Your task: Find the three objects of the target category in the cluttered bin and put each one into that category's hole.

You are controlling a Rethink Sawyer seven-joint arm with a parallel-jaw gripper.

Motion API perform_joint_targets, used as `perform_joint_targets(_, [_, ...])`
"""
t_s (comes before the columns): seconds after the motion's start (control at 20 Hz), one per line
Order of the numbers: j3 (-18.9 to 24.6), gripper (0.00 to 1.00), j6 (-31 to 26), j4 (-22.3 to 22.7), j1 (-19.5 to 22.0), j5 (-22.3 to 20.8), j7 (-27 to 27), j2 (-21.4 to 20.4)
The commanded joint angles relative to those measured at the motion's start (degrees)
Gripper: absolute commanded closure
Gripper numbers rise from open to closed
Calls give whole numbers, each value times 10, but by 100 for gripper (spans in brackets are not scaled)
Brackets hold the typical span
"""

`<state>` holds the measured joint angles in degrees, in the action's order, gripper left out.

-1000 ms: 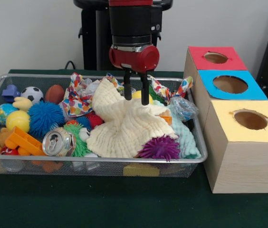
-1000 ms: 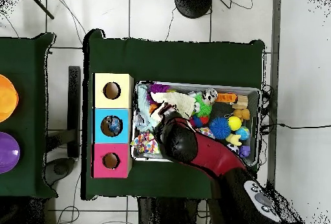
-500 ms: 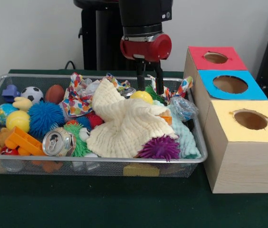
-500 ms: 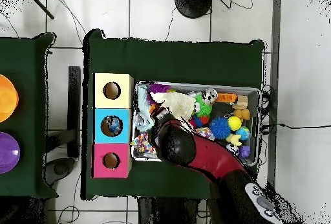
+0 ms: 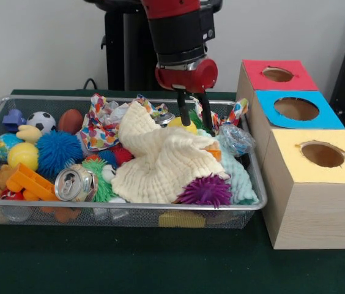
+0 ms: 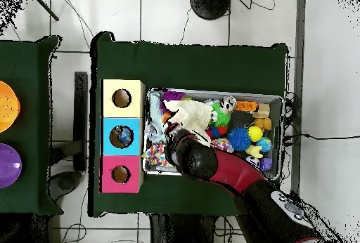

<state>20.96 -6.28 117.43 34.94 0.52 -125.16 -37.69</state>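
Observation:
The silver wire mesh bin (image 5: 123, 207) is full of toys; it also shows in the overhead view (image 6: 278, 100). One crushed clear bottle with a blue label (image 5: 237, 139) lies at the bin's right end, on a pale teal cloth. My gripper (image 5: 197, 127) hangs open and empty over the bin's back right part, fingers apart just above a yellow ball (image 5: 181, 124), left of the bottle. The blue-topped box's hole (image 5: 296, 109) is beside the bin; in the overhead view the hole (image 6: 121, 136) shows something crinkly inside. In that view the arm (image 6: 193, 157) hides the gripper.
A cream knitted cloth (image 5: 160, 162) covers the bin's middle. A silver can (image 5: 74, 182), a purple spiky ball (image 5: 206, 190), a blue spiky ball (image 5: 58, 152) and a patterned cloth (image 5: 102, 125) lie around it. The red-topped box (image 5: 276, 75) and yellow-topped box (image 5: 319, 156) flank the blue one.
My gripper moved from over the cream cloth toward the boxes, and now sits lower and tilted above the yellow ball. The toys have not moved.

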Motion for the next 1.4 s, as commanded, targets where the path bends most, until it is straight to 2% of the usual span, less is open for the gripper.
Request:
perform_joint_targets(0.05, [54, 0, -39, -51, 25, -77, 69, 123])
perform_joint_targets(0.25, [67, 0, -38, -63, 38, -100, 60, 162])
perform_joint_targets(0.55, [105, 0, -59, -57, 65, -97, 35, 186])
perform_joint_targets(0.7, [121, 0, -67, -40, 75, -91, 22, 162])
perform_joint_targets(0.85, [119, 0, -67, -37, 82, -92, 16, 143])
perform_joint_targets(1.1, [98, 0, -68, -36, 90, -106, 19, 99])
perform_joint_targets(1.3, [61, 0, -91, -40, 72, -119, 25, 43])
perform_joint_targets(1.4, [58, 0, -102, -36, 73, -123, 27, 24])
